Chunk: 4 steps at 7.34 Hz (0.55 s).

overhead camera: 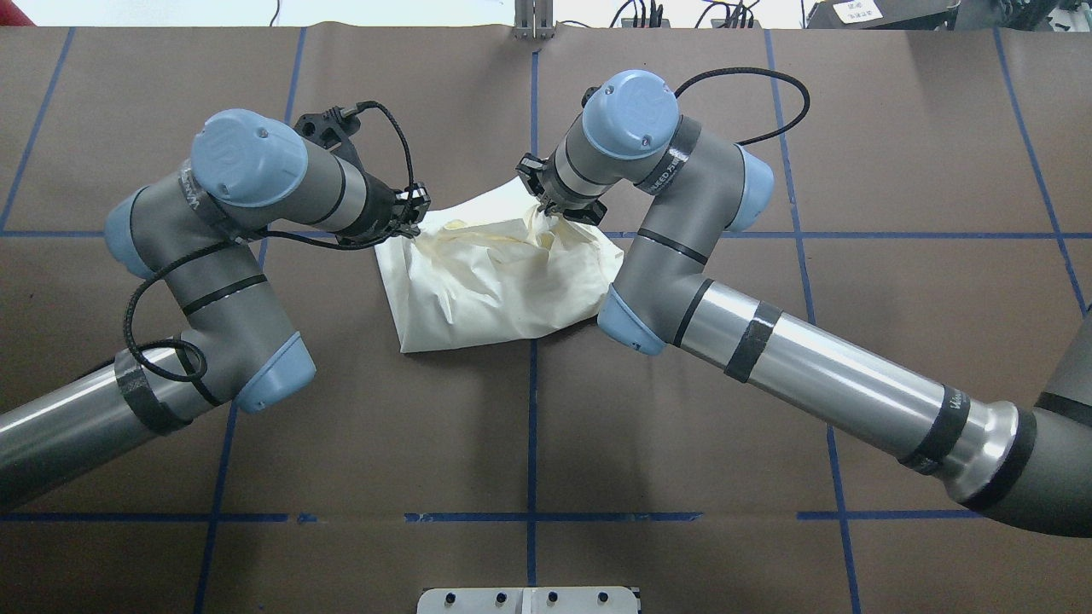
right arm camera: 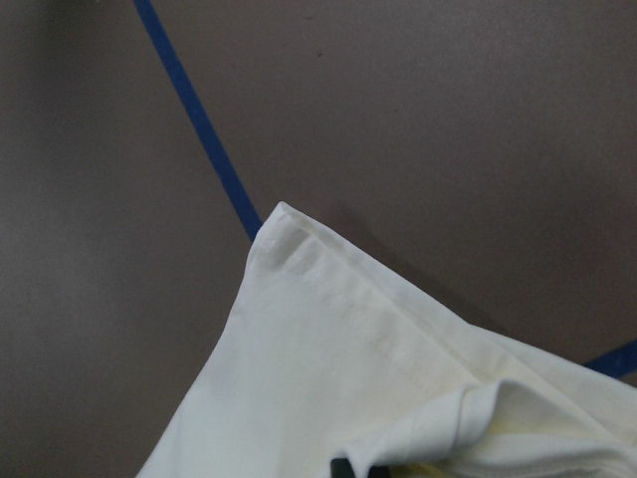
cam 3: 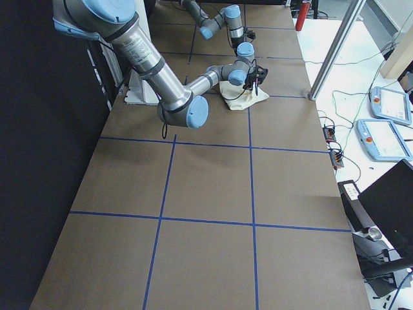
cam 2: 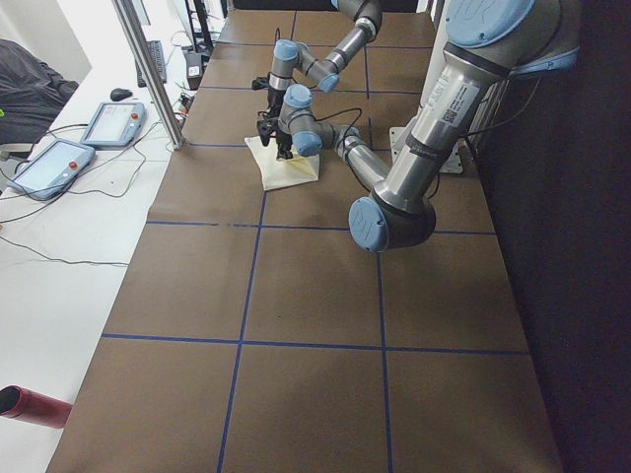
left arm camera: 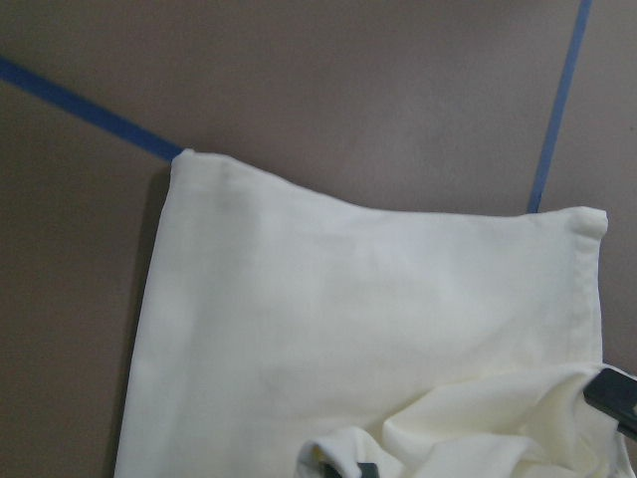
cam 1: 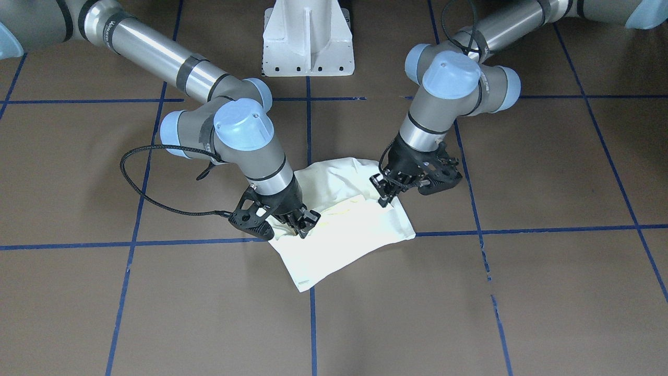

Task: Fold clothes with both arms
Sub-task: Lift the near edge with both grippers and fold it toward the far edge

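Note:
The cream-white T-shirt (cam 1: 344, 235) lies folded into a small packet at the table's middle, with a crumpled upper layer; its print is hidden. It shows from overhead (overhead camera: 486, 290) and in both wrist views (left arm camera: 328, 319) (right arm camera: 318, 368). My left gripper (cam 1: 387, 194) (overhead camera: 413, 220) stands over the packet's far left corner, its fingertips (left arm camera: 612, 393) closed on a bunched fold. My right gripper (cam 1: 305, 223) (overhead camera: 553, 207) is at the far right edge, where the cloth tents up to it; it looks shut on a raised fold (right arm camera: 478, 408).
The white pedestal base (cam 1: 308, 36) stands behind the shirt on the robot's side. Blue tape lines (overhead camera: 531, 426) cross the brown table. Teach pendants (cam 2: 49, 163) and a metal post (cam 2: 148, 69) are off the table's far edge.

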Each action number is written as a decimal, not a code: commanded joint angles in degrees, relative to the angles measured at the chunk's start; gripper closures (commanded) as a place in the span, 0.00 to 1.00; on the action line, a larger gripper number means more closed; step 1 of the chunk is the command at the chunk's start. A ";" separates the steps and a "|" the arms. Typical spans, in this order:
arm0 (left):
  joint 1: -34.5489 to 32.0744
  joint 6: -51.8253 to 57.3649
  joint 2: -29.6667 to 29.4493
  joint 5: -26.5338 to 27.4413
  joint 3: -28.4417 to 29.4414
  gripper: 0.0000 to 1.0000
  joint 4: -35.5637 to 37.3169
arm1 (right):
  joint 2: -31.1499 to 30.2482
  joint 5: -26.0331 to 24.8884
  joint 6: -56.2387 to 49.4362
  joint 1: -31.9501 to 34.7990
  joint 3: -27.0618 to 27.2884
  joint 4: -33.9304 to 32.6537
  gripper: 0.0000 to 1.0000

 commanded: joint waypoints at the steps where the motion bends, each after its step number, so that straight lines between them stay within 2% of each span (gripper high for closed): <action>1: -1.41 2.11 -0.23 -0.04 2.93 1.00 -1.57 | 0.60 0.40 -0.67 1.09 -1.79 0.35 1.00; 4: -1.41 2.20 -0.23 -0.04 2.93 1.00 -1.57 | 0.68 0.40 -0.76 2.32 -2.23 0.35 1.00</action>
